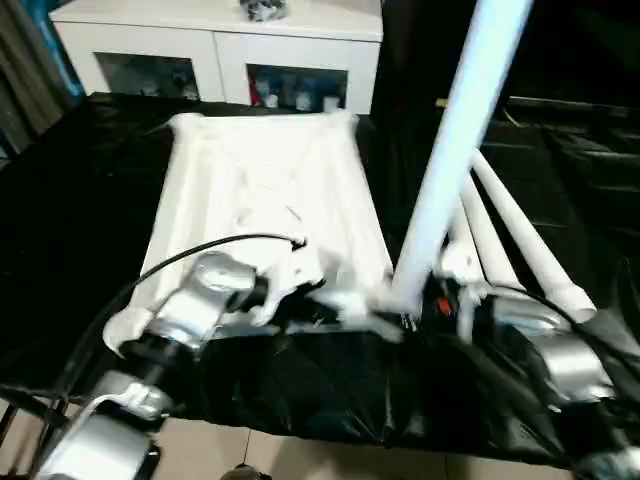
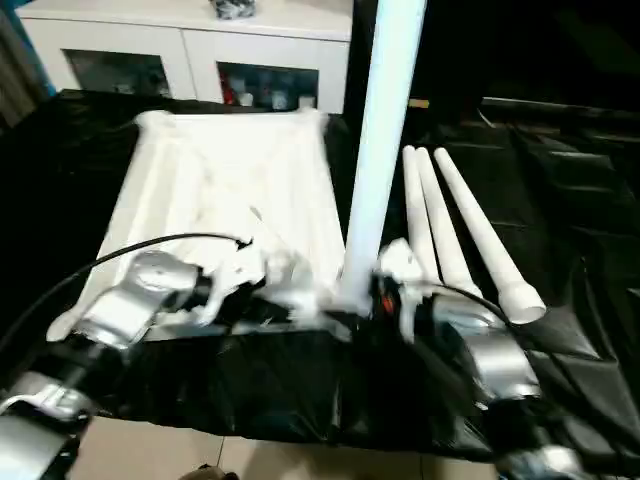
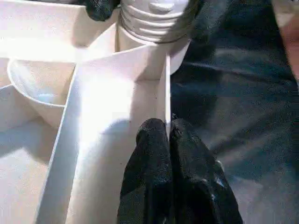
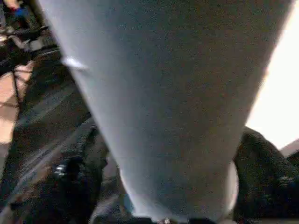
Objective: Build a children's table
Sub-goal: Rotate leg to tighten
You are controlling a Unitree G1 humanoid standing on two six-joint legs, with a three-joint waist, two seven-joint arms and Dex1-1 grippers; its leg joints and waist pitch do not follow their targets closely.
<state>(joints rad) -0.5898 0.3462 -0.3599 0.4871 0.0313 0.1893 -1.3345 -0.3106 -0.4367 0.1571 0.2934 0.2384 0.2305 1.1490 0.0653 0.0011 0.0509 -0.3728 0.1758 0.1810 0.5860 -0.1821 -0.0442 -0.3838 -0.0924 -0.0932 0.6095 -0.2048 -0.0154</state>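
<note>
Right tool [image 2: 365,295] grips upright leg [image 2: 380,150] at tabletop [image 2: 230,190] corner.

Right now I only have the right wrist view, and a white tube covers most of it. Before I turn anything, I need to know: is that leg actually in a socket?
Observer: Yes. The left wrist view shows the leg's threaded end entering a corner socket of the tabletop. The leg stands nearly upright.
Operator: Where is the left gripper?
Observer: The left gripper is shut, with its tips at a rib beside that socket.
Operator: Any legs left?
Observer: Three spare legs lie on the black cover, to the right of the tabletop.
</note>
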